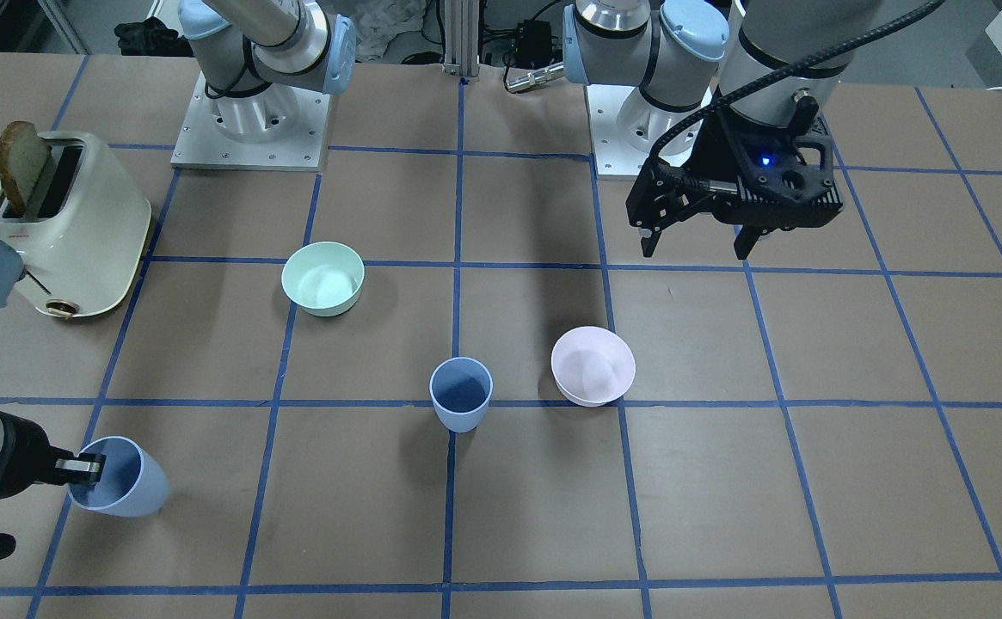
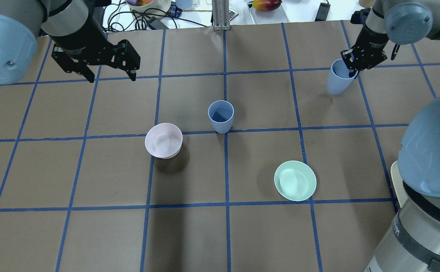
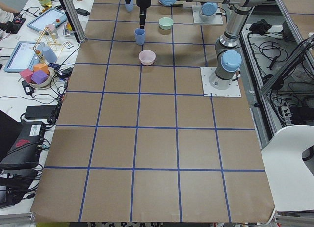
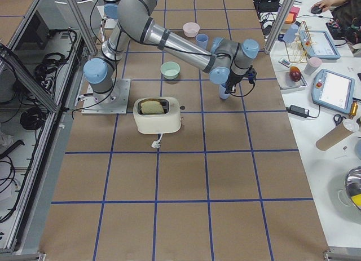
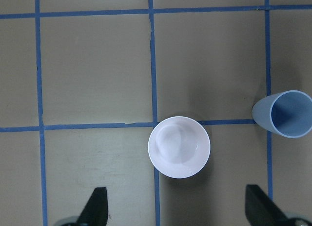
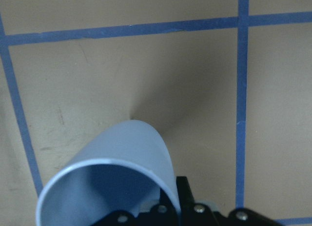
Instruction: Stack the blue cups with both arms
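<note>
Pinching the rim of a smooth, tapered blue cup (image 2: 336,82), the right gripper (image 2: 350,71) holds it about upright, mouth up. The second cup (image 2: 220,116) stands upright; the left gripper (image 2: 112,79) gapes.

No legible text or labels anywhere.

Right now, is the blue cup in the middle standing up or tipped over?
Standing up. The middle blue cup sits on its base, open mouth facing up.
</note>
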Robot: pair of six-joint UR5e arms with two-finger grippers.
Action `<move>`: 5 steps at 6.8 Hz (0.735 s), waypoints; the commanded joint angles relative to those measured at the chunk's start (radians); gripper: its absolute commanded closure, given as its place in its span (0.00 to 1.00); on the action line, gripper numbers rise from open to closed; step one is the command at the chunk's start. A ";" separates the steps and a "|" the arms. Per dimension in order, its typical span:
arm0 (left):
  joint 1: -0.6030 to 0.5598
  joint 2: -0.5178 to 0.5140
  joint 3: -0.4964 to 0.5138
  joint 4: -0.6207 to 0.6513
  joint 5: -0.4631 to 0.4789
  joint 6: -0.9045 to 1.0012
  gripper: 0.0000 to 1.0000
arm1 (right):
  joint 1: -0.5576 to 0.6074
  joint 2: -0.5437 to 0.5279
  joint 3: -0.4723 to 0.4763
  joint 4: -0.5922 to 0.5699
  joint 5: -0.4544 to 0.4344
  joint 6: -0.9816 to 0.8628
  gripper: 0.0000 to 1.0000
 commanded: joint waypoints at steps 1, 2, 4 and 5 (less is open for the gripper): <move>0.001 0.008 0.006 -0.027 0.001 0.004 0.00 | 0.061 -0.091 -0.061 0.196 0.110 0.188 1.00; 0.001 0.008 0.006 -0.028 0.004 0.004 0.00 | 0.136 -0.132 -0.062 0.231 0.113 0.275 1.00; 0.001 0.010 0.006 -0.028 0.004 0.004 0.00 | 0.346 -0.163 -0.063 0.234 0.114 0.583 1.00; 0.001 0.011 0.005 -0.028 0.004 0.004 0.00 | 0.429 -0.162 -0.060 0.234 0.114 0.683 1.00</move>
